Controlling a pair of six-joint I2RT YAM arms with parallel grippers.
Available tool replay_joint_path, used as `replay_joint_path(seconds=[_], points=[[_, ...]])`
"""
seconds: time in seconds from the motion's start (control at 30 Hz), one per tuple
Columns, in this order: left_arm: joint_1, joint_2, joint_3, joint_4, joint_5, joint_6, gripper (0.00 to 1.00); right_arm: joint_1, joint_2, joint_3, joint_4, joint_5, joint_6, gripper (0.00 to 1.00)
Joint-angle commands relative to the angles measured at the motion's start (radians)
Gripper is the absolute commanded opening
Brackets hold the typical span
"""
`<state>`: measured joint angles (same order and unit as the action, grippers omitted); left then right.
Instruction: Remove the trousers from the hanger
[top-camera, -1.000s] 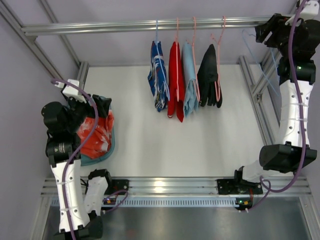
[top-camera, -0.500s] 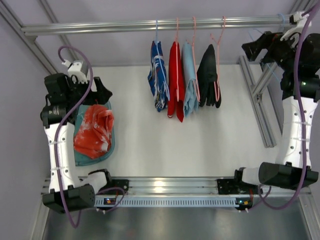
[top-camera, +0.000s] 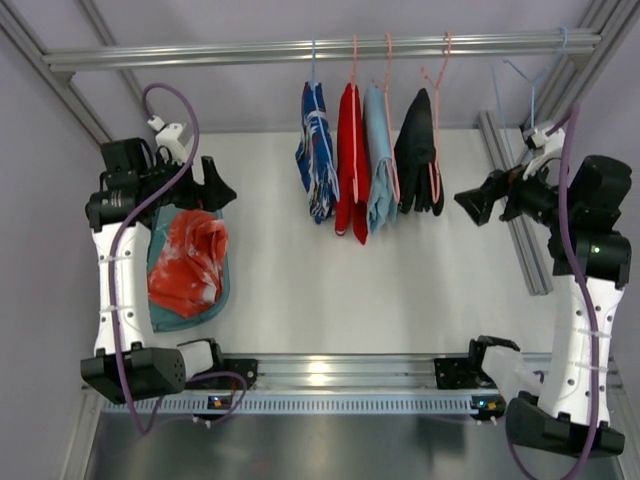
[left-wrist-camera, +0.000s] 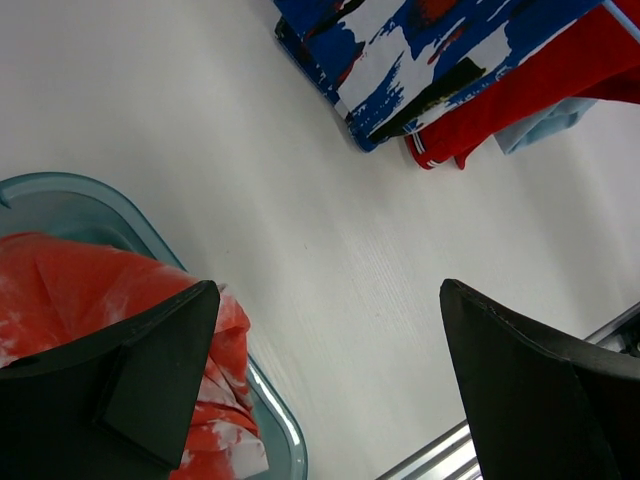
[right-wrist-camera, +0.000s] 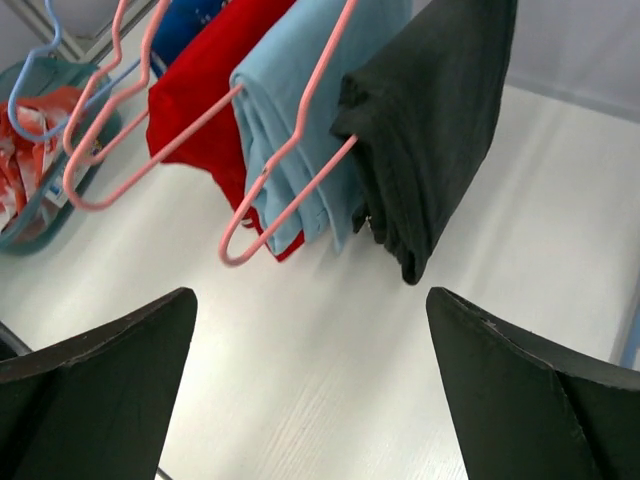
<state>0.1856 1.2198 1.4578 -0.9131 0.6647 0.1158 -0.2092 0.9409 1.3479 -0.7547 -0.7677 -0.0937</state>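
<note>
At the left, the trousers (top-camera: 188, 262) could be dragged out if snagged by the left hand (left-wrist-camera: 325, 300), which is held spread open and empty close by. At the upper right, the bare hanger (top-camera: 531, 92) could be knocked from the rail (top-camera: 250, 50) by the right arm (top-camera: 585, 300), whose right hand (right-wrist-camera: 310, 300) is likewise spread open and empty. The teal tray (top-camera: 222, 300) at lower left is occupied by the heaped trousers alone.

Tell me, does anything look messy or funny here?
The trousers lie crumpled in the teal tub at the left. The hanger hangs bare at the right end of the rail, apart from the hung clothes.
</note>
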Motion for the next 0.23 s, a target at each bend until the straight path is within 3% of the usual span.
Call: replay_joint_path(seconds=[0.0,0.2], points=[[-0.005,-0.035,-0.036,-0.013,0.001,0.033,0.98,0.004,-0.100,-0.071,-0.116,-0.047,-0.130,0.99],[-0.005,-0.092,-0.083,-0.015,-0.112,0.022,0.98,0.004,-0.195,-0.157,-0.196,-0.047,-0.193,0.99]])
